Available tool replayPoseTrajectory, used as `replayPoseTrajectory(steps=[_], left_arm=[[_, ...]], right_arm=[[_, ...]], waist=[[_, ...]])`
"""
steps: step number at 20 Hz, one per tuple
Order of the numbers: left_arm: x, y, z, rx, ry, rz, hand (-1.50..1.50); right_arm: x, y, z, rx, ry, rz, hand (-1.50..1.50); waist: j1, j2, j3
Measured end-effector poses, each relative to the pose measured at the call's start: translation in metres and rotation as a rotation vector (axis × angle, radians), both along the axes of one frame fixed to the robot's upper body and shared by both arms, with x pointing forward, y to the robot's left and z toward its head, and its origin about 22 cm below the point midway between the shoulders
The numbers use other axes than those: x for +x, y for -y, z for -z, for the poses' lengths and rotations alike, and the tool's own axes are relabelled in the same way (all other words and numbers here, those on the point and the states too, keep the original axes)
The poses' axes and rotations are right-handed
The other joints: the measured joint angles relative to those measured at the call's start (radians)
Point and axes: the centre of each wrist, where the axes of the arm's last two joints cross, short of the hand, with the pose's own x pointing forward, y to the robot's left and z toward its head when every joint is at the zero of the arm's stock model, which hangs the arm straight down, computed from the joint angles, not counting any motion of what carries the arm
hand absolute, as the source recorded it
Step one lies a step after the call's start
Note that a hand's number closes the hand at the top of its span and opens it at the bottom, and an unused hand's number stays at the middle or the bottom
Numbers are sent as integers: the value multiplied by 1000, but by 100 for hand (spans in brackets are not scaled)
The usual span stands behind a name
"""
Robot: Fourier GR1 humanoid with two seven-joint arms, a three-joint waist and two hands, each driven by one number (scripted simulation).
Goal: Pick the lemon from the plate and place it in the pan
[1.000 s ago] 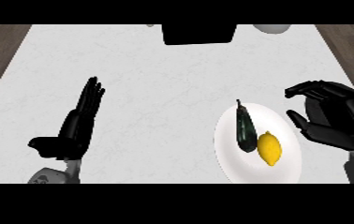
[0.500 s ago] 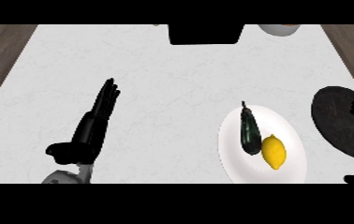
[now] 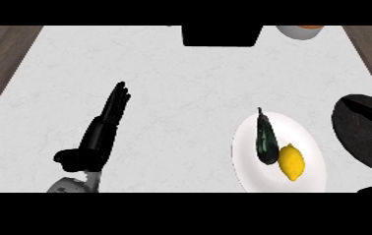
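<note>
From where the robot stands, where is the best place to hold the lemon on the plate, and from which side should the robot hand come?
Probably across the lemon's wide middle, coming from above and from its right side. It lies flat on the white plate, long axis running away from the robot, and the dark eggplant touches its left side, so only the right side is open for the fingers.
</note>
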Motion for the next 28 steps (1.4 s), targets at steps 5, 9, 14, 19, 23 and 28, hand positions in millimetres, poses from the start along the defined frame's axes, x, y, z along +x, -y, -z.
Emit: replayPoseTrajectory(steps=[5, 9, 14, 19, 23, 28], left_arm=[[1, 4, 1, 0, -3, 6, 0], [-1, 1, 0, 0, 3, 8, 0], [3, -3, 1, 0, -5, 2, 0], [1, -2, 0, -8, -4, -3, 0], [-1, -1, 0, -3, -2, -10, 0], [-4, -4, -3, -7, 4, -2, 0]], right_arm=[[9, -31, 6, -225, -112, -78, -150], [17, -60, 20, -363, -165, -121, -150], [18, -84, 43, -467, -211, -140, -150], [17, -91, 53, -487, -240, -133, -150], [12, -95, 58, -500, -254, -124, -150], [16, -92, 75, -468, -252, -100, -150]], waist=[[7, 1, 0], [9, 0, 0], [0, -1, 1], [-5, -2, 1], [-7, -2, 1], [-6, -2, 1]])
